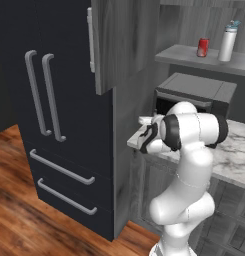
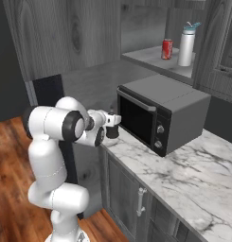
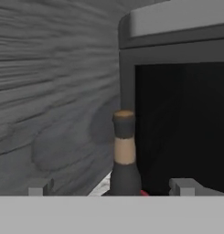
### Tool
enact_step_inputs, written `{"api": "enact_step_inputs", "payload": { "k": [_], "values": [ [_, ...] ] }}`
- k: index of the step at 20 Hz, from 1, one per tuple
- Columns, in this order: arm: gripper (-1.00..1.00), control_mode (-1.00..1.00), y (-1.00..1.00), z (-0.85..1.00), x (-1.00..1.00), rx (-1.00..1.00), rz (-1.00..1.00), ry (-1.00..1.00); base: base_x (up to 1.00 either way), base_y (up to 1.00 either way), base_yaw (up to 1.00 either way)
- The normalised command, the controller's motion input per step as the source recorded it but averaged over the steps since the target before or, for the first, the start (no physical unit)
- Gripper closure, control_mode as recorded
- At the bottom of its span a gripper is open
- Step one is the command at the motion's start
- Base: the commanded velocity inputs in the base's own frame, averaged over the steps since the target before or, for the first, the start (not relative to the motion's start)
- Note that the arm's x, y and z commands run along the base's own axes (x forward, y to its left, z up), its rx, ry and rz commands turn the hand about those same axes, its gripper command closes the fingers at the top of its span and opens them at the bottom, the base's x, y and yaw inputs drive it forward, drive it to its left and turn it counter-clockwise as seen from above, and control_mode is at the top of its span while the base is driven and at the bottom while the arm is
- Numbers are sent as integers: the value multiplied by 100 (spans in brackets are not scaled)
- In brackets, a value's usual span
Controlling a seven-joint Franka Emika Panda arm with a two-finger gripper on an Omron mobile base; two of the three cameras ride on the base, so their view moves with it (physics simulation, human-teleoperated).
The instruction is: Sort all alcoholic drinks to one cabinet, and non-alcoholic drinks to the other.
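Claw: open, empty, tips apart on either side of the dark bottle, whose thin neck rises between them, untouched. Bottle stands on the marble surface, left of the microwave. Red can and pale bottle: side by side on the far shelf.

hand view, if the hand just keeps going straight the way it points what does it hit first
Most likely the dark bottle: its neck stands upright between the two open fingertips, so the hand would close around it first. Behind it sits the microwave front and the grey wall; how far is unclear.
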Motion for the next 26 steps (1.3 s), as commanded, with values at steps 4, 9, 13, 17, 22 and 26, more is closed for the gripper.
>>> {"api": "enact_step_inputs", "payload": {
  "k": [4, 9, 13, 17, 22, 26],
  "values": [
    [-100, -100, -5, -5, 16, 1, 0, 0, 0, 0, 0],
    [-100, -100, -5, -5, 17, 1, 0, 0, 0, 0, 0],
    [-100, -100, -4, -8, 19, 1, 0, 0, 0, 0, 0],
    [-100, -100, -3, -10, 21, 1, 0, 0, 0, 0, 0],
    [-100, -100, -3, -9, 18, 1, 0, 0, 0, 0, 0],
    [-100, -100, -3, -8, 19, 1, 0, 0, 0, 0, 0]
  ]
}}
